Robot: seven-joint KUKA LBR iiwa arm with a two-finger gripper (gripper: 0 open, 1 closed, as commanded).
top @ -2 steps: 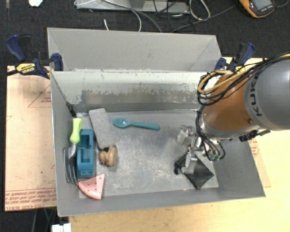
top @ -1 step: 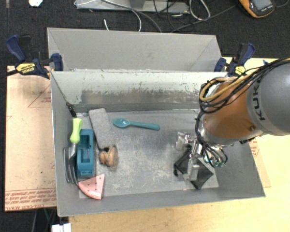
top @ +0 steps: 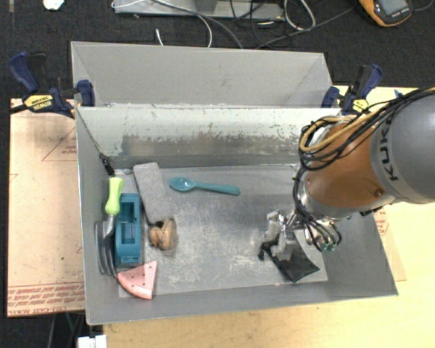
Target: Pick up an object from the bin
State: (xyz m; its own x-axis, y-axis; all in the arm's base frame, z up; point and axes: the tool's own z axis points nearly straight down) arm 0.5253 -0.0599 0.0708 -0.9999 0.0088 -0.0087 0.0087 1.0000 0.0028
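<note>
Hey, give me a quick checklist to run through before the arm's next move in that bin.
1. Gripper low in the bin, right side: ok.
2. Black flat piece right beside the gripper: ok.
3. Piece held: cannot tell.
4. Piece clear of the front wall: not ok, it lies close.
5. Spoon well apart from the gripper: ok.

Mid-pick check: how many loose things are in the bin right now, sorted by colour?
Teal or blue: 2 (spoon, blocky blue thing)
Grey: 1 (flat pad)
Yellow-green: 1 (handle)
Tan: 1 (small lump)
Pink: 1 (wedge)
Black: 1 (flat piece)
Total: 7
</note>
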